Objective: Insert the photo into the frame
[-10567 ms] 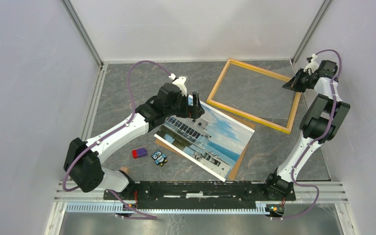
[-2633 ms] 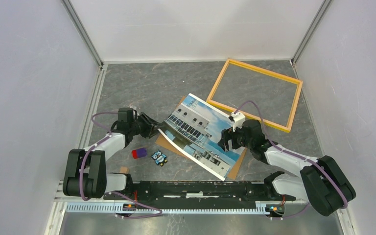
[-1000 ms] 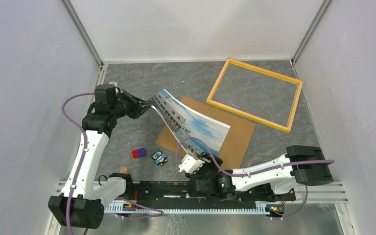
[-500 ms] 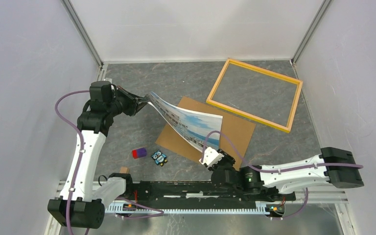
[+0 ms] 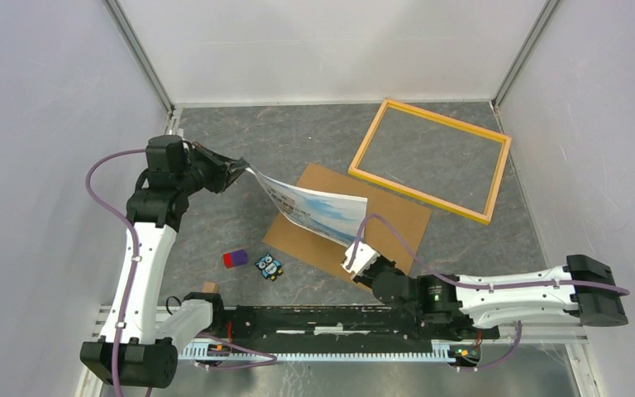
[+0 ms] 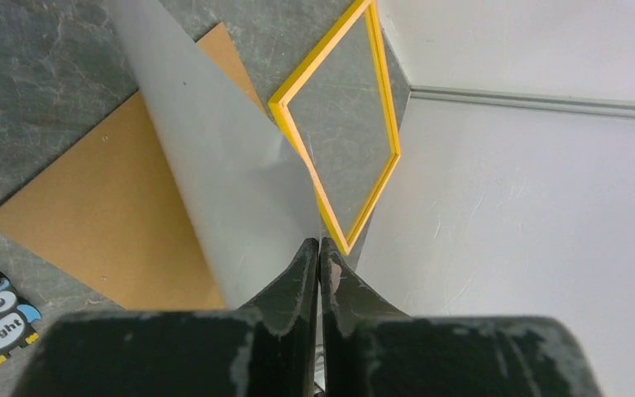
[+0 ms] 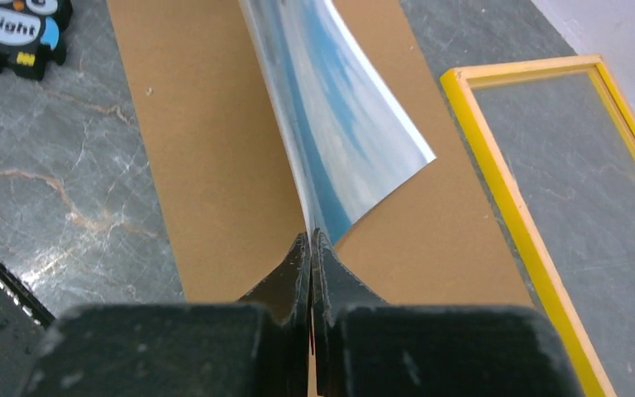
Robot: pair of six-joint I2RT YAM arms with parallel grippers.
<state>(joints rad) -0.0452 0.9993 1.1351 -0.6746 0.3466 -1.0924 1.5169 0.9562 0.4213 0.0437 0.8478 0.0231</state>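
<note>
The photo (image 5: pixel 318 211) is off the counter (image 5: pixel 298 141), stretched in a bowed sheet between the two arms, printed side up toward the top external camera; blue sky and part of the white building are legible there. The left wrist view shows its plain white back (image 6: pixel 231 190), and the right wrist view shows the blue sky on its curled face (image 7: pixel 339 124). The left pincer (image 5: pixel 244 169) is clenched on the photo's far-left end, its two black fingers pressed together on the thin edge (image 6: pixel 318 244). The right pincer (image 5: pixel 352 251) is likewise clenched on the photo's near-right end, the sheet rising from between its closed fingers (image 7: pixel 310 240). Directly beneath the photo a brown hardboard panel (image 5: pixel 397 227) lies flat on the counter, also visible in both wrist views (image 6: pixel 91 207) (image 7: pixel 198 124). The frame (image 5: pixel 420 197), with a thin yellow-orange border, lies flat in the far right part of the counter, just beyond the panel; whether the two touch cannot be told. The photo is not in the frame, whose border appears past the sheet in each wrist view (image 6: pixel 306 169) (image 7: pixel 504 198). To the left of the panel lie an owl tile marked "Eight" (image 5: pixel 269 266), a purple and red block (image 5: pixel 235 259), and a small wooden block (image 5: pixel 208 288) near the left arm's base.
</note>
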